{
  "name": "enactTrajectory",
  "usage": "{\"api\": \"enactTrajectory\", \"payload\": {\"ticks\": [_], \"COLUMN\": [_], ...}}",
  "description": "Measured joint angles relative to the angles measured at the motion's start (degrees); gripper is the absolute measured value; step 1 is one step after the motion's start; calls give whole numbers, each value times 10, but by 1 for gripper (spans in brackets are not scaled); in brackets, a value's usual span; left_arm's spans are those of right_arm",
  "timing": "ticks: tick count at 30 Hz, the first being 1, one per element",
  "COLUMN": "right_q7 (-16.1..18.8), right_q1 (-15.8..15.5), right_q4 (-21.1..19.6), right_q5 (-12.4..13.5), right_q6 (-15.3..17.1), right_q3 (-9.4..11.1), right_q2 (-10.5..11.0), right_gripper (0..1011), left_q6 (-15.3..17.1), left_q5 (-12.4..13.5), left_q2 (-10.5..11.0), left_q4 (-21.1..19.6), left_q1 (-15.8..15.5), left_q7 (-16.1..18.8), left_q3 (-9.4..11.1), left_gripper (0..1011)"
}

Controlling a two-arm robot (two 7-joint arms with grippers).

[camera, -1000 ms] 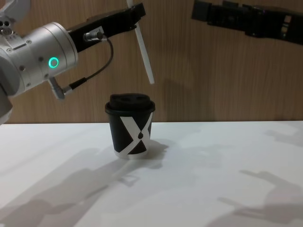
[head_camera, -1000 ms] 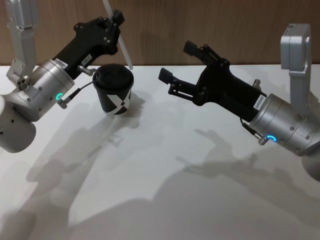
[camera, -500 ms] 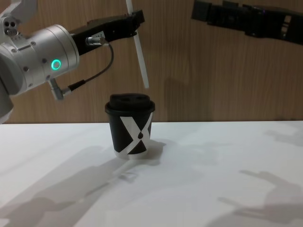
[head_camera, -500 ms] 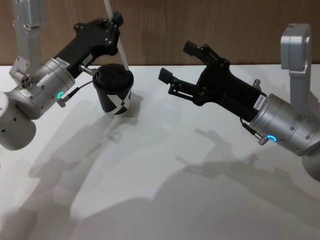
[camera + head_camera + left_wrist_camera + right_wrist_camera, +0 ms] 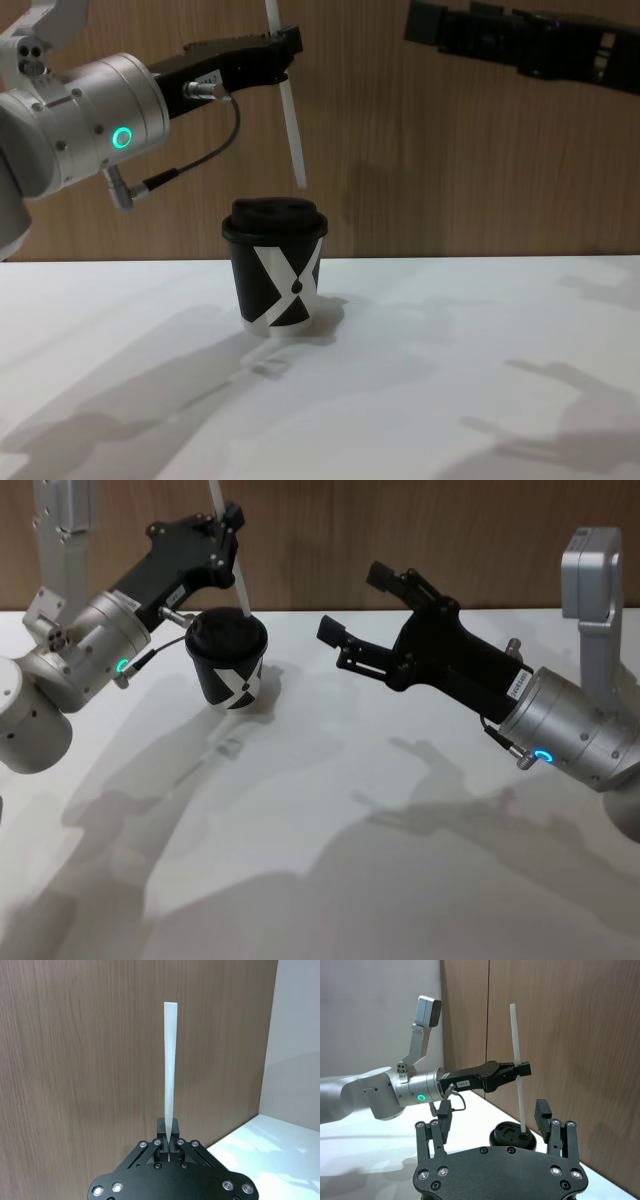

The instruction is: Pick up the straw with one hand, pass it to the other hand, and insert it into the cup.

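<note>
The thin white straw (image 5: 240,588) hangs nearly upright, pinched near its middle by my left gripper (image 5: 230,530), which is shut on it. In the chest view the straw (image 5: 292,130) ends a little above the right side of the lid of the black cup (image 5: 275,275) with the white X. The cup (image 5: 228,665) stands upright on the table, below the left gripper (image 5: 285,45). The left wrist view shows the straw (image 5: 170,1070) rising from the closed fingers. My right gripper (image 5: 355,602) hovers open and empty to the right of the cup.
The white table (image 5: 330,830) stretches forward and to the right of the cup. A brown wooden wall (image 5: 450,170) stands behind it. From the right wrist, the straw (image 5: 517,1060), the left gripper (image 5: 522,1069) and the cup lid (image 5: 512,1137) lie ahead.
My left gripper has shifted the straw to the left and stood it more upright, bringing its lower tip over the cup lid. The right arm has not moved.
</note>
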Motion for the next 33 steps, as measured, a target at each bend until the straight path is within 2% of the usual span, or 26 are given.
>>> {"api": "enactTrajectory", "payload": {"ticks": [33], "right_q7": [0], "right_q1": [0], "right_q4": [0], "right_q5": [0], "right_q6": [0], "right_q3": [0], "right_q2": [0], "right_gripper": [1001], "left_q6": [15], "left_q5": [18], "left_q2": [-9], "left_q4": [8], "left_q1": [1], "left_q7": [0], "left_q3": [-11], "left_gripper": [11]}}
